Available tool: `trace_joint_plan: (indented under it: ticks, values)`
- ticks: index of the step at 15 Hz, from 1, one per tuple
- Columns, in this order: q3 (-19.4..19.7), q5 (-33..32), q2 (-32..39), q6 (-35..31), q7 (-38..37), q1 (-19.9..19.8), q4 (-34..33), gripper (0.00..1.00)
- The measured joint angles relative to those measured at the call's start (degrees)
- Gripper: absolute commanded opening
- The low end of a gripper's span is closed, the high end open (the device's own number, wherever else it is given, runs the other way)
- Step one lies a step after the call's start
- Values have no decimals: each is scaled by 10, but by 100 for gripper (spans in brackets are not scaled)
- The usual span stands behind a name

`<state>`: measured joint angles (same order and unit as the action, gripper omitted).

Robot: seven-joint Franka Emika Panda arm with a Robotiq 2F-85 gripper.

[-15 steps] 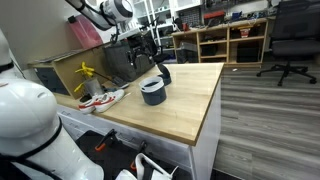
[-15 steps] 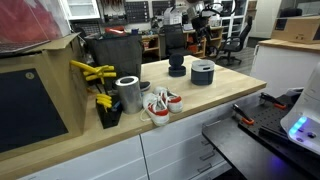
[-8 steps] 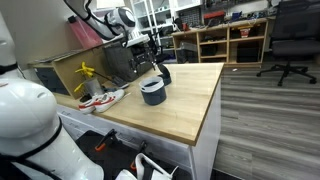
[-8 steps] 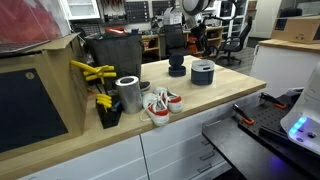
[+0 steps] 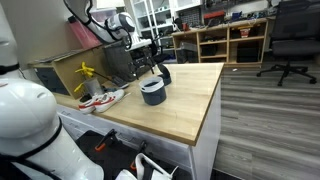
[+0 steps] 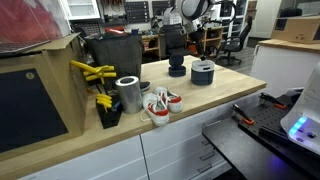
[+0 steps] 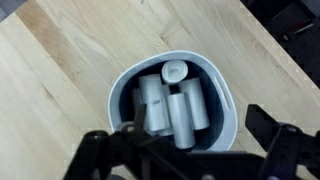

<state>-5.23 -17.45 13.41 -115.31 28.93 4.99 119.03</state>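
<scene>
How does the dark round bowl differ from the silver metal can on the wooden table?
The dark round bowl is low and wide; the silver metal can is taller and narrower. The bowl holds white cylinders, while the can's inside is not visible. The bowl sits right under the open end effector; the can stands apart, beside red-and-white shoes. Both stand upright on the wooden table.

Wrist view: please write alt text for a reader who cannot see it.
A round bowl holding several white tubes sits on a wooden table, seen from straight above. The open pincer hangs over it.
</scene>
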Motion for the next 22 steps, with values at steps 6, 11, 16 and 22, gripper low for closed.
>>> trace_joint_plan:
  ticks: [6, 11, 16, 22]
  values:
    - [-1, -34, 26, -34, 1, -1, 9, 80]
    - [0, -48, 45, -45, 1, -4, 9, 82]
    - [2, -61, 62, -53, -1, -6, 8, 62]
    - [4, -63, 74, -56, -2, -7, 0, 85]
